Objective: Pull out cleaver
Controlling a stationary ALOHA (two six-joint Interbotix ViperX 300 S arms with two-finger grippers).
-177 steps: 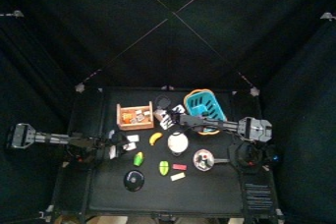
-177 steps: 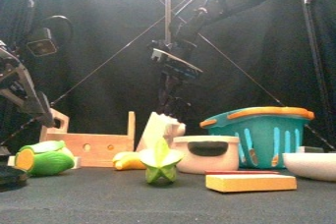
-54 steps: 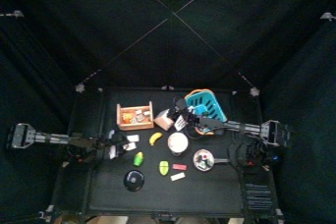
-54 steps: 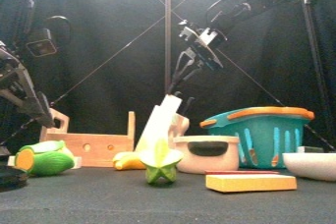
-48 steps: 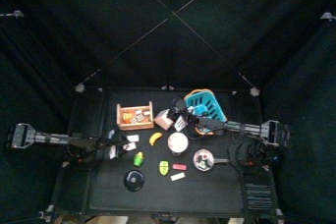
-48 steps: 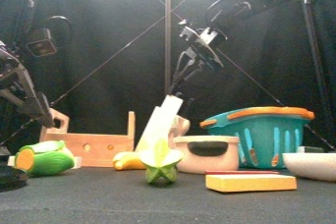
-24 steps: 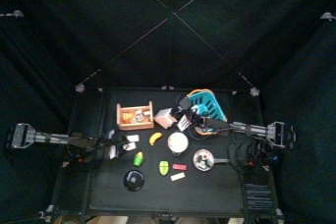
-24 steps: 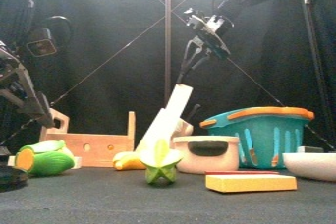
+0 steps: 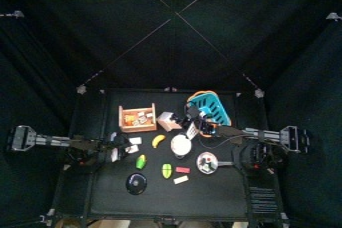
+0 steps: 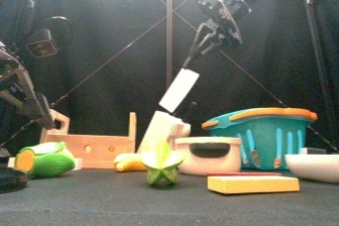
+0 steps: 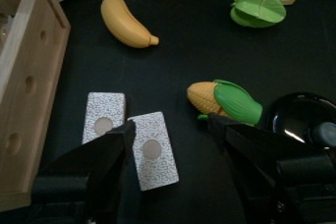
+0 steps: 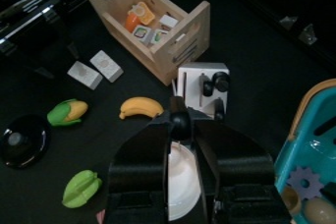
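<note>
The right pincer (image 10: 209, 40) pinches the handle of the cleaver (image 10: 179, 90), holding it tilted in the air above the white knife block (image 10: 162, 134), its blade clear of the block. The left pincer (image 11: 178, 149) hangs spread low over 2 grey blocks (image 11: 128, 140) on the worktop (image 11: 171, 81), near a corn cob (image 11: 226, 101) and a banana (image 11: 126, 23).

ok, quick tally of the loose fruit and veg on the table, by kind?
banana: 1
corn cob: 1
green fruit: 1
Total: 3, not counting whatever sits inside the wooden crate.
</note>
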